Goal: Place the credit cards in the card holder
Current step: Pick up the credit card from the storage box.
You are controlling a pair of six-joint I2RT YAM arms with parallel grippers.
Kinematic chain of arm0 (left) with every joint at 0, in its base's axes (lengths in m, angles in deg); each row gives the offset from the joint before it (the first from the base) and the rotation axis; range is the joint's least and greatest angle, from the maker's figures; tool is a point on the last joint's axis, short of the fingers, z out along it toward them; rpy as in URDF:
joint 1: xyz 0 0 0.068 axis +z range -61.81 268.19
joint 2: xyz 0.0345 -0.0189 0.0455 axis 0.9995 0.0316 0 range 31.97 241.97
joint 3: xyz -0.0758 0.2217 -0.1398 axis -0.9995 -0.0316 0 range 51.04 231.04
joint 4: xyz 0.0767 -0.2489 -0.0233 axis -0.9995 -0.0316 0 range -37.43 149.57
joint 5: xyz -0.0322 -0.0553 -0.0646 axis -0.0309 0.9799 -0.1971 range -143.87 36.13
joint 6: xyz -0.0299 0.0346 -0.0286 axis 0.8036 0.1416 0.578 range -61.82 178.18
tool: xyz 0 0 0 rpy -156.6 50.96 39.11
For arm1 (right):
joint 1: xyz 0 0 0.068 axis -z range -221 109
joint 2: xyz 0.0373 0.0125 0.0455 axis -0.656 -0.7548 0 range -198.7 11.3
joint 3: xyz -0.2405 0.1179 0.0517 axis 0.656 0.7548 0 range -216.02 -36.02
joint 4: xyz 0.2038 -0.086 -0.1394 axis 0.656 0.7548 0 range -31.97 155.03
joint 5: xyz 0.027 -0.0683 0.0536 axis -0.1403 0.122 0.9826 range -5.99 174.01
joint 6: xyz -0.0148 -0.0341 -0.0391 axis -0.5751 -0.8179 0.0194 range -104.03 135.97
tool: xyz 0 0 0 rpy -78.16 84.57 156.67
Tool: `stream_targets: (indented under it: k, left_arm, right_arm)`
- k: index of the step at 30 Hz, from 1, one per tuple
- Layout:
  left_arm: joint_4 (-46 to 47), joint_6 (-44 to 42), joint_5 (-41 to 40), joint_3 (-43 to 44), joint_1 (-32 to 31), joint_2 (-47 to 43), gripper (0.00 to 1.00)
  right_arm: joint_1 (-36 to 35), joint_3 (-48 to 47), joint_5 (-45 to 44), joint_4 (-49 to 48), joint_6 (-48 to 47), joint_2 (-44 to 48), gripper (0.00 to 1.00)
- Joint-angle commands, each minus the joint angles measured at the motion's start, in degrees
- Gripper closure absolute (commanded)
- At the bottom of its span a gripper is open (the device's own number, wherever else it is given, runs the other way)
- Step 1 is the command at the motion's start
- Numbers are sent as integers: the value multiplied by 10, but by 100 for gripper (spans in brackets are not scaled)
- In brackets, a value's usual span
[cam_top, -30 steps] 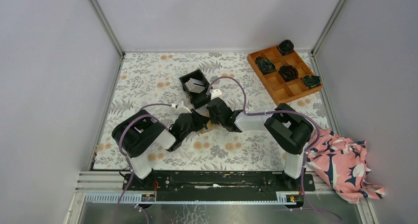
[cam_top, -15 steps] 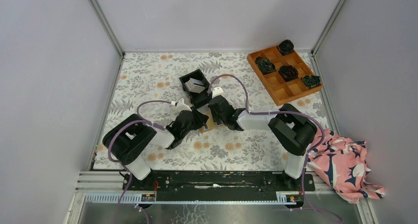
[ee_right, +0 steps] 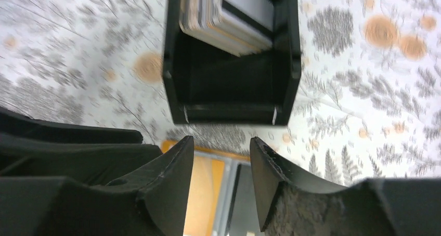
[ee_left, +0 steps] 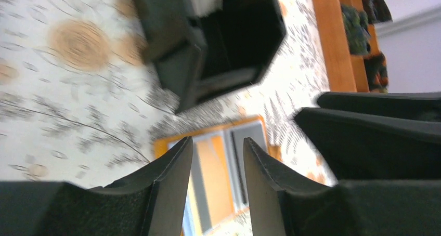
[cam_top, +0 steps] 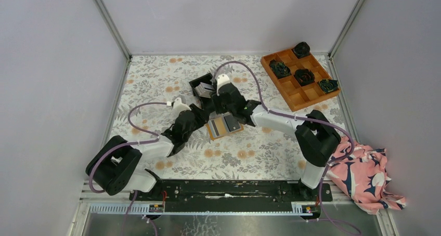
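The card holder [cam_top: 219, 127] lies open and flat on the floral cloth, orange-tan at its rim, with a grey card face [cam_top: 232, 122] in its right half. More credit cards [ee_right: 223, 17] stand stacked in the black bin [ee_right: 231, 114]. My left gripper [cam_top: 204, 117] hovers at the holder's left edge, open and empty; in its wrist view the holder [ee_left: 221, 168] shows between the left gripper's [ee_left: 217, 142] fingers. My right gripper [cam_top: 222, 110] hangs over the holder's far edge, between the holder and the bin, open and empty. The holder [ee_right: 213, 189] appears below the right gripper [ee_right: 222, 141].
The black bin [cam_top: 200, 85] stands just beyond the holder, partly under the right arm. An orange compartment tray [cam_top: 291, 93] with dark rosettes sits at the back right. A pink patterned cloth [cam_top: 364, 173] lies off the table's right front. Walls close three sides.
Both grippers have opened and drawn off the holder, which now lies uncovered and open. The right gripper moved toward the bin; the left arm swung back left.
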Motion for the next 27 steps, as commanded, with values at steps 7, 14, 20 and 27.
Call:
stream_targets:
  k: [7, 14, 20, 27]
  left_arm:
    - [3, -17, 66, 28, 135, 14, 46]
    - [72, -21, 123, 49, 169, 78, 45]
    - [124, -11, 160, 60, 182, 133, 45]
    - [139, -8, 169, 66, 193, 160, 45]
  right_arm:
    - [63, -300, 171, 102, -67, -124, 41]
    - [87, -431, 224, 134, -63, -233, 38]
    - [105, -470, 257, 133, -50, -286, 38]
    - [114, -516, 288, 144, -33, -338, 39]
